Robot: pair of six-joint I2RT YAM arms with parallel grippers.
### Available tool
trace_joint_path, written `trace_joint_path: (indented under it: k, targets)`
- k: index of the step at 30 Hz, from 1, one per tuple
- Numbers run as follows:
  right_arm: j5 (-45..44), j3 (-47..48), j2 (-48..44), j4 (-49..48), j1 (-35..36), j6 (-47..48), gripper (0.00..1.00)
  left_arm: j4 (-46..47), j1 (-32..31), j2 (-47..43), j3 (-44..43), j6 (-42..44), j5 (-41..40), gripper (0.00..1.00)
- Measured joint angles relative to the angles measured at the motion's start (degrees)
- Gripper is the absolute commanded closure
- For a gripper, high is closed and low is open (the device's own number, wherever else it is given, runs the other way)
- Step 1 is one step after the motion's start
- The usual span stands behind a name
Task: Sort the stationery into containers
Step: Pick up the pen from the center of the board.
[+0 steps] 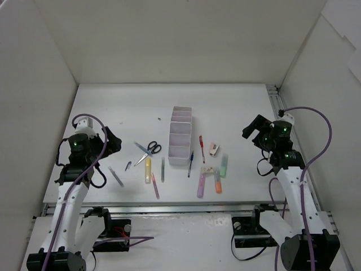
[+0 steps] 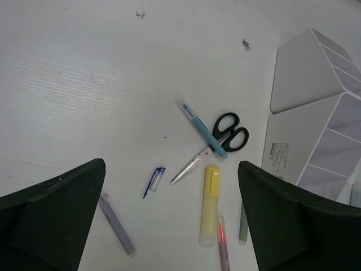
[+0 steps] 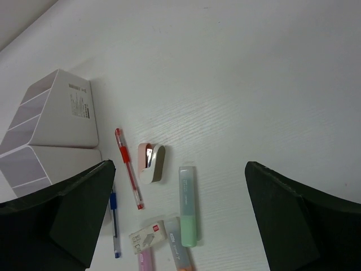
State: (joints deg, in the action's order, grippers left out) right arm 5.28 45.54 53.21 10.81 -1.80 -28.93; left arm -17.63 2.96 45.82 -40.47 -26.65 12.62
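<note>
Since none of the six compartments of the tray [image 1: 179, 159] shows anything inside from above, I judge the sorting not yet begun: every item in view lies loose on the table [image 1: 113, 107], in two groups either side of the tray. On its left are the scissors [image 2: 217, 147] with a blue pen [image 2: 200, 127] lying across them, a yellow highlighter [image 2: 208, 206] just beside them, a small blue cap [image 2: 153, 179], a grey-purple pen [image 2: 117, 224], a pink pencil [image 1: 154, 185] and a dull green pen [image 1: 163, 169]. On its right are a red pen [image 3: 128, 168], a dark blue pen [image 3: 114, 223], a pink-and-white item [image 3: 152, 162] I cannot identify, a green highlighter [image 3: 188, 206], an eraser [image 3: 146, 237], a purple highlighter [image 1: 201, 184] and an orange highlighter [image 1: 218, 182]. The left gripper [image 2: 171, 165] hangs above its group with fingers spread wide and nothing between them; the right gripper [image 3: 180, 164] is likewise spread and empty over its own. So the whole job is left, and each arm appears placed to take the items on its side.
</note>
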Motion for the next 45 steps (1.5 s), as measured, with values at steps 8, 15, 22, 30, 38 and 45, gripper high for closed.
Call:
trace_joint_path:
  k: [8,15,22,30,38,45]
  targets:
    - [1.68,-0.13,3.37,0.02,5.11,0.87,0.02,-0.13,0.0,1.68,0.0,0.02,-0.17,0.0]
    - [-1.16,-0.11,9.16,0.11,19.39,1.55,0.02,-0.02,-0.02,3.91,0.0,0.04,0.28,0.0]
    - [-6.01,-0.11,13.97,-0.31,33.51,1.92,0.07,0.22,0.0,4.2,0.0,0.09,0.85,0.01]
    - [-11.3,-0.59,19.28,-2.58,43.78,1.03,0.27,0.48,0.0,4.17,0.0,0.5,1.11,0.01]
    - [-13.77,-6.21,21.46,-11.47,52.3,1.31,0.43,1.22,-0.02,4.17,1.05,0.5,1.6,0.01]
    - [-16.63,-6.23,30.49,-17.42,53.81,1.18,0.46,1.81,-0.02,4.22,1.38,0.48,2.58,0.0]
